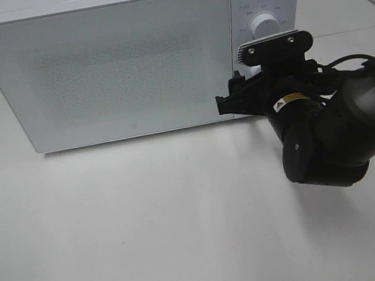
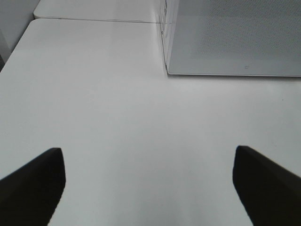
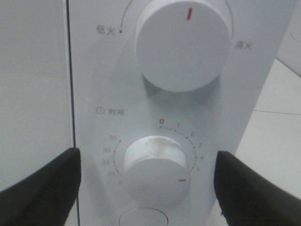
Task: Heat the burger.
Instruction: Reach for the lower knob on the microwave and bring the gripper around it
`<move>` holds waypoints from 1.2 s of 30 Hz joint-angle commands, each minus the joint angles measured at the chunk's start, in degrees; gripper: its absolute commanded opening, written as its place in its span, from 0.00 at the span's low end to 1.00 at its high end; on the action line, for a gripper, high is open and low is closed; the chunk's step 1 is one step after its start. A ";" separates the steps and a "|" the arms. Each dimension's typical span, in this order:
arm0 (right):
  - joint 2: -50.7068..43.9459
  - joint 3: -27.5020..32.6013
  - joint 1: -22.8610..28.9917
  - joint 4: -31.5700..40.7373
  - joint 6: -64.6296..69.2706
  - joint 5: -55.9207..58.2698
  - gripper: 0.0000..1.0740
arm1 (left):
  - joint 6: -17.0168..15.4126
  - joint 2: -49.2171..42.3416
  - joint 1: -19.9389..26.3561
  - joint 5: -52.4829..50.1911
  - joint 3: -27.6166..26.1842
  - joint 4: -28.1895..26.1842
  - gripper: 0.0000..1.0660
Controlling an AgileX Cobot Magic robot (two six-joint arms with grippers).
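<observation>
the right gripper (image 3: 146,162) is hovering at the right end of the microwave (image 1: 120,66), jaws apart around the timer knob (image 3: 155,169), likely to set the time. the left gripper (image 2: 148,165) is waiting over the surface (image 1: 149,217), jaws apart. the burger is not showing, probably sitting behind the shut door.

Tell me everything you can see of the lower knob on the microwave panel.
The lower knob is white, round, plastic-looking, with a smudged patch on its face. Its red mark points near 5 on the printed scale, away from the red 0. It sits on the microwave panel below the larger knob. The open right claw flanks it without touching.
</observation>
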 commanded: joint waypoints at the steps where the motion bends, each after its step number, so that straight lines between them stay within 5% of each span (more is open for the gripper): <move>1: 0.92 -1.38 -0.40 -0.74 0.63 -1.60 0.70 | 0.00 -0.29 0.11 0.00 0.00 0.06 0.83; 36: -0.17 -0.63 -2.64 -1.83 1.83 -2.18 0.67 | 0.00 -0.34 0.11 0.00 0.00 0.06 0.83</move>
